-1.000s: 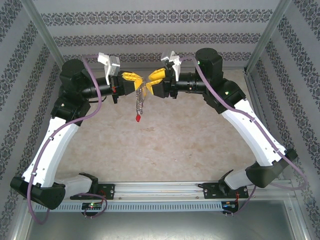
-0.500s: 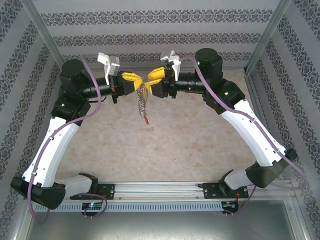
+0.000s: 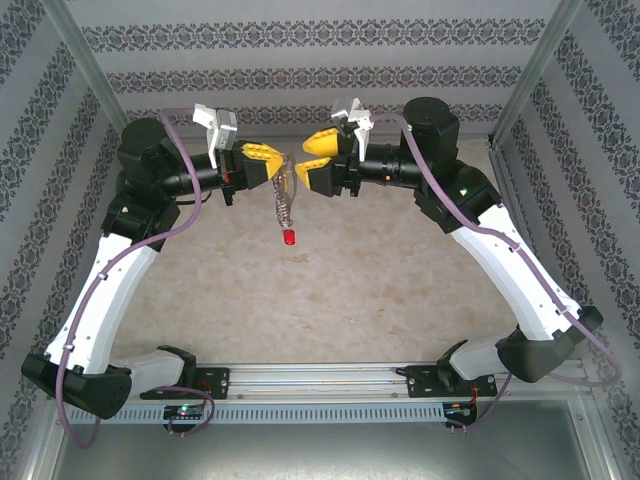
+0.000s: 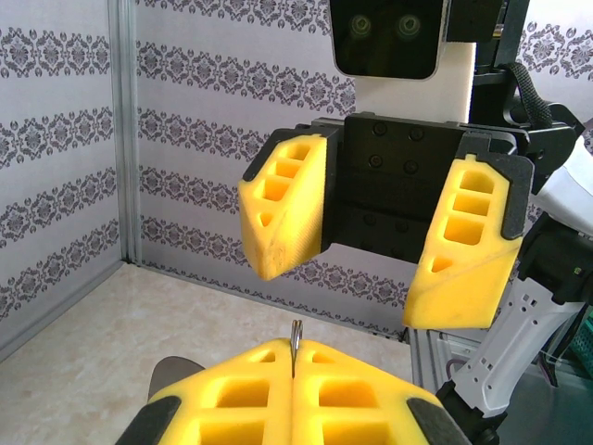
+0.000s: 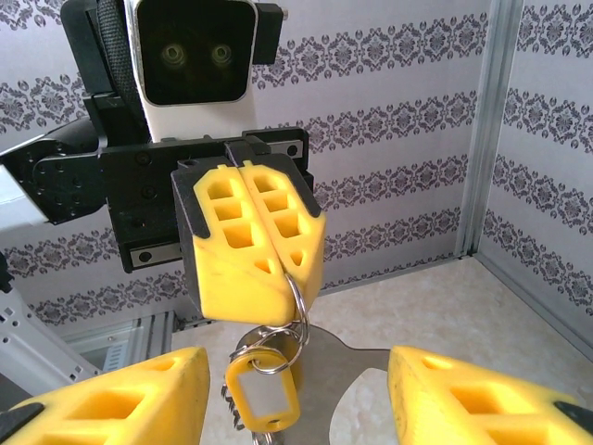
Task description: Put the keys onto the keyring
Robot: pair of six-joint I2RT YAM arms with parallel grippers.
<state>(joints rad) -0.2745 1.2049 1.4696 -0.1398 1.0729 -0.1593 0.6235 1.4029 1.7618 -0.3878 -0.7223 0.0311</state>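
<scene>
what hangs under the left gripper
Hanging from the shut left gripper: a ring, yellow tag, chain and red tag. The ring's top is hidden between the fingers.

The keyring (image 3: 285,200) hangs between left hand (image 3: 283,166) and right hand (image 3: 303,161), blocking passage.

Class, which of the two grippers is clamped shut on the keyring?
The left gripper: its yellow fingers are pressed together on the keyring, whereas the right gripper has fingers standing wide apart.

Beige marble-patterned tabletop (image 3: 340,300), damask-striped wall panels (image 3: 320,75) on its far, left and right sides (aluminium posts (image 3: 525,85) at the far corners), metal rail (image 3: 330,376) along the near edge, left arm base (image 3: 180,365) and right arm base (image 3: 465,360) on it.
</scene>
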